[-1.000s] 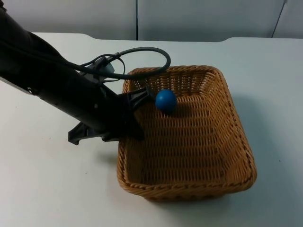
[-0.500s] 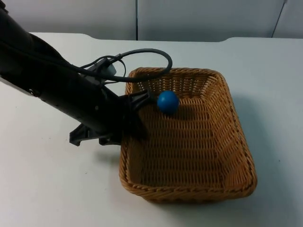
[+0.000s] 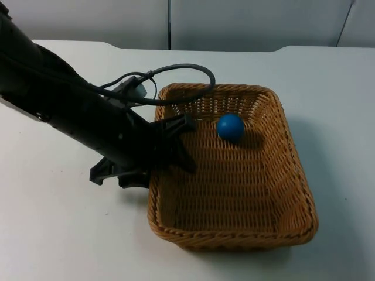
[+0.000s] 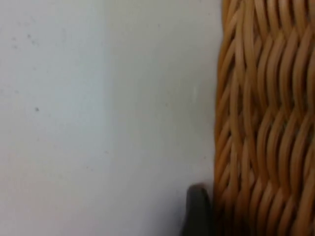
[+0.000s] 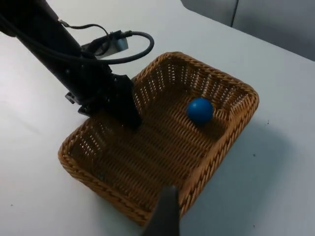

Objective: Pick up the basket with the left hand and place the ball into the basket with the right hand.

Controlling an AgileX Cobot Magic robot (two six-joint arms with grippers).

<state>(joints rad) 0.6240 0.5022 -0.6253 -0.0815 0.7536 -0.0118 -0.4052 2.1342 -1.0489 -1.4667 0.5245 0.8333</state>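
Note:
A tan wicker basket (image 3: 306,196) sits in the middle of the white table. A blue ball (image 3: 230,127) lies inside it near the far wall, right of centre. My left gripper (image 3: 158,167) straddles the basket's left wall, one finger inside and one outside, part open. In the left wrist view the woven basket wall (image 4: 266,123) runs right beside a black fingertip (image 4: 197,211). The right wrist view looks down from high up on the basket (image 5: 246,105), the ball (image 5: 200,109) and the left gripper (image 5: 125,110); the right gripper (image 5: 165,216) hangs well above the basket's near rim.
The left arm (image 3: 64,111) slants across the table's left side, with a grey cable looping over the basket's far-left corner. White table top (image 3: 340,93) lies open to the right of the basket and in front of it. A grey partition wall (image 3: 234,23) closes the back.
The ball has rolled to the right along the basket's far wall. The basket and the left gripper have shifted slightly.

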